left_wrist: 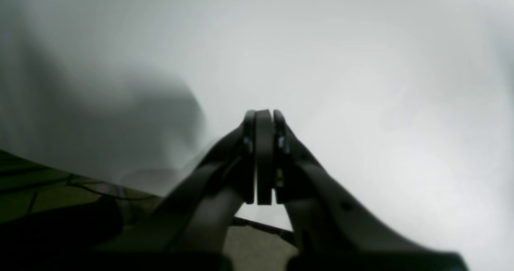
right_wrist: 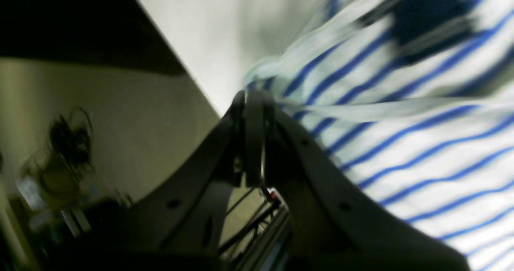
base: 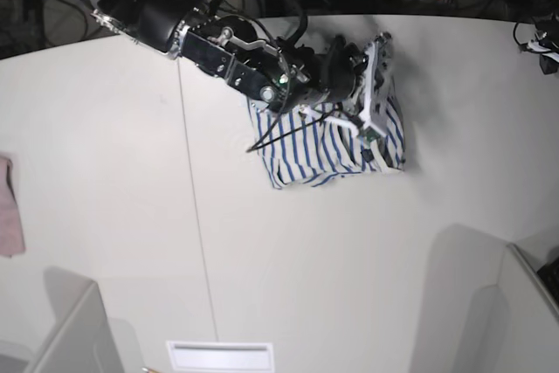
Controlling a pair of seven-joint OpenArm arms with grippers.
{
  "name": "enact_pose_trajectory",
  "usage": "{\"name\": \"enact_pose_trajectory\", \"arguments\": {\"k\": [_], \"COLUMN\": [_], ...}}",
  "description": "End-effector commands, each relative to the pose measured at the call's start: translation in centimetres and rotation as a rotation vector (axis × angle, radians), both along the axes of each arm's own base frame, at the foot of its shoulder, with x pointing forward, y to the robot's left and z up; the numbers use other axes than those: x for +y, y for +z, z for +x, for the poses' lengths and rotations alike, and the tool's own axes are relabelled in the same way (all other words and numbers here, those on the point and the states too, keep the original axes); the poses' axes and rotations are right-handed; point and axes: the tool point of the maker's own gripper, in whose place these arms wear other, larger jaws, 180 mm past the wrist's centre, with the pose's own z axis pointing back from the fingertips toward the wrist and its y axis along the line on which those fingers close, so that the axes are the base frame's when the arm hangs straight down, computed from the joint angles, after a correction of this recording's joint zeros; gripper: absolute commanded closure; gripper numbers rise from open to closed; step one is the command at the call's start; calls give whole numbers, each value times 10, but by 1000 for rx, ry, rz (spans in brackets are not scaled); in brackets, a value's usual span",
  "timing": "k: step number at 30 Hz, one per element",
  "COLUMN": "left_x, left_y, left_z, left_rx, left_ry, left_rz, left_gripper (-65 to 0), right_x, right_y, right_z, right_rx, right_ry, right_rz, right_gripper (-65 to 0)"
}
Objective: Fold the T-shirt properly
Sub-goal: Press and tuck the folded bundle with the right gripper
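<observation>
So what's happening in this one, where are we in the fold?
The right arm reaches over the striped T-shirt, which lies bunched into a compact, partly folded bundle on the white table. The right pincer is shut on an edge of the cloth. The left pincer is shut, empty, over bare table. A pink cloth lies apart at the table's edge.

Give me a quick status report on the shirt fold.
Right gripper shut on T-shirt edge. Left gripper shut, empty, over bare table. Shirt bunched, partly folded under right arm. Pink cloth far aside, nothing blocking.
</observation>
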Motion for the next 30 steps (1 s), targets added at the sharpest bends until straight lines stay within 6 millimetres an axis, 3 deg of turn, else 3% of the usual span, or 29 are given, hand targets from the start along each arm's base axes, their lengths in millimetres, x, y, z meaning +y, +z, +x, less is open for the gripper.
{"name": "enact_pose_trajectory", "arguments": {"k": [1, 7, 13, 17, 21, 26, 30], "left_x": [6, 4, 4, 3, 4, 4, 3], "left_y": [13, 13, 15, 14, 14, 14, 14], "left_z": [6, 9, 14, 15, 12, 13, 15], "left_rx": [-29, -39, -52, -51, -46, -47, -51], "left_ry": [-18, -17, -16, -17, -14, -16, -17], "left_rz": [32, 28, 25, 23, 24, 25, 22], "left_gripper": [0, 0, 0, 0, 0, 0, 0], "right_x": [-1, -24, 4, 10, 7, 15, 49], "right_y": [18, 36, 16, 7, -17, -23, -14], "right_z": [23, 88, 109, 132, 140, 135, 117], "right_rx": [-50, -159, -143, -171, -199, -181, -210], "right_ry": [-47, -231, -224, -246, -222, -224, -159], "right_rz": [44, 36, -45, -82, -166, -146, -30], "right_gripper": [0, 0, 0, 0, 0, 0, 0]}}
